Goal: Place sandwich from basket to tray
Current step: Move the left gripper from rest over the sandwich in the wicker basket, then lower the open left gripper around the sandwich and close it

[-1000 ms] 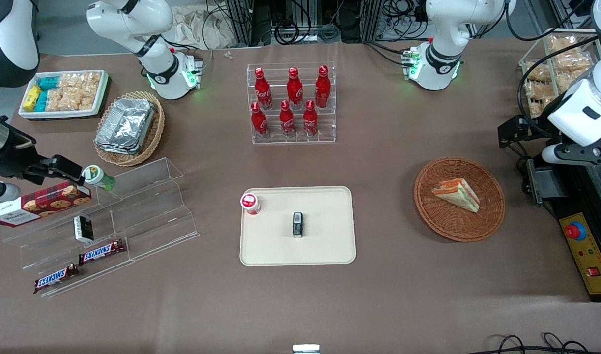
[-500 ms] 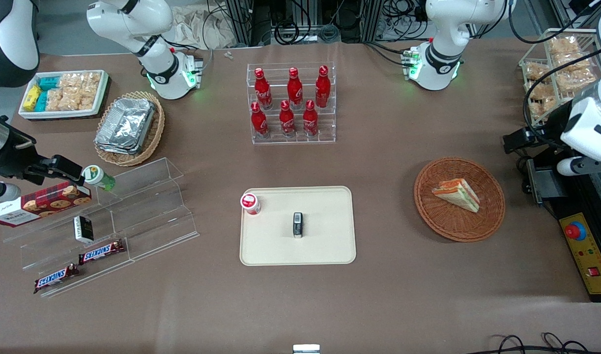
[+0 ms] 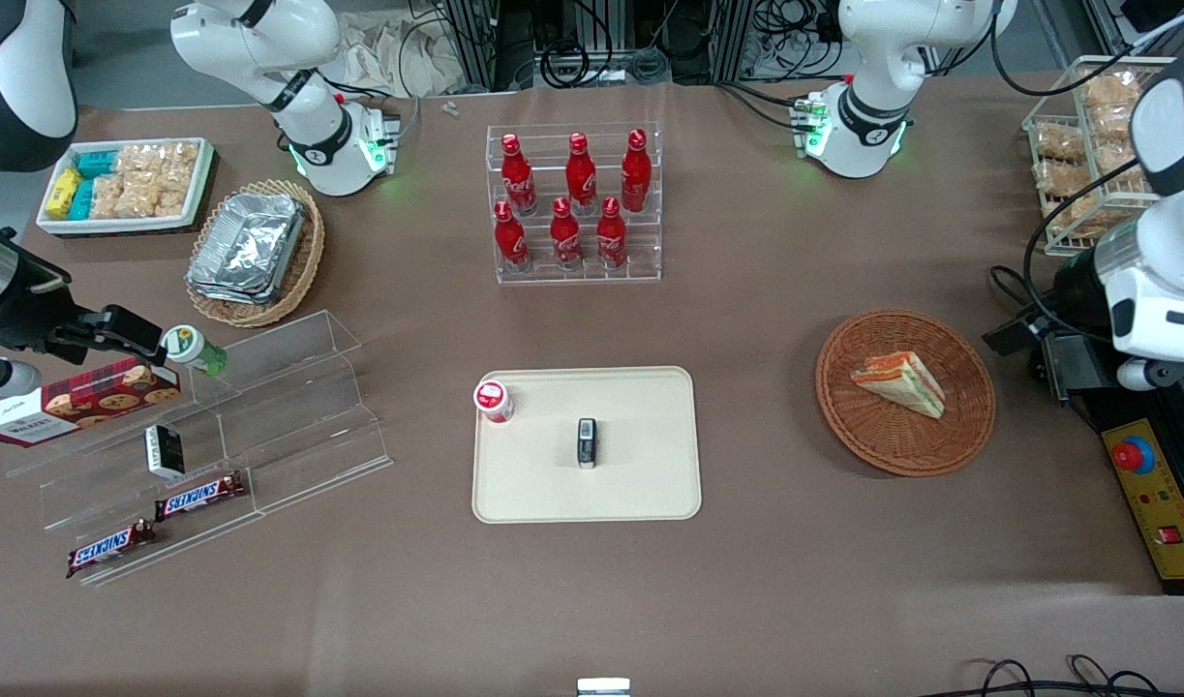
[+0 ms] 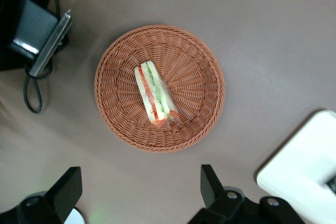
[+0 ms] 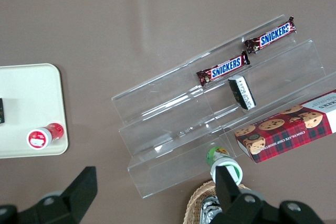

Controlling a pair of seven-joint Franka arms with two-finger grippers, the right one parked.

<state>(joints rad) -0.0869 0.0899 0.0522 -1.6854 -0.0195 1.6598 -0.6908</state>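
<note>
Gripper (image 4: 137, 195) is released, fingers spread wide with nothing between them, hanging high above the table near the round reddish-brown wicker basket (image 3: 969, 426), not yet over it in the wrist view. The small triangular white-bread sandwich (image 3: 899, 381) with orange-red and green filling lies in the basket, roughly at its middle, clear of the woven rim.

For the step in hand, as I read it: you're on the approach, grasp not started. Bring the gripper over the sandwich's middle before you descend, not over the rim. Turn the wrist so the fingers (image 4: 210, 182) close across the two bread faces, i.e. across the short thickness, not along the length. Close gently; soft bread will likely squash or shed filling under a hard pinch. Lift straight up until clear of the rim, then traverse.

Orientation: in the front view the long axis runs diagonally, one end toward the parked arm's end of the table and farther from the camera, the other nearer the camera. The filling edge faces up.

Drop zone: the flat cream rectangular plastic tray (image 3: 650, 494) already carries a small red-capped bottle (image 3: 493, 400) and a small dark box (image 3: 587, 442). Aim for bare tray toward the basket.
</note>
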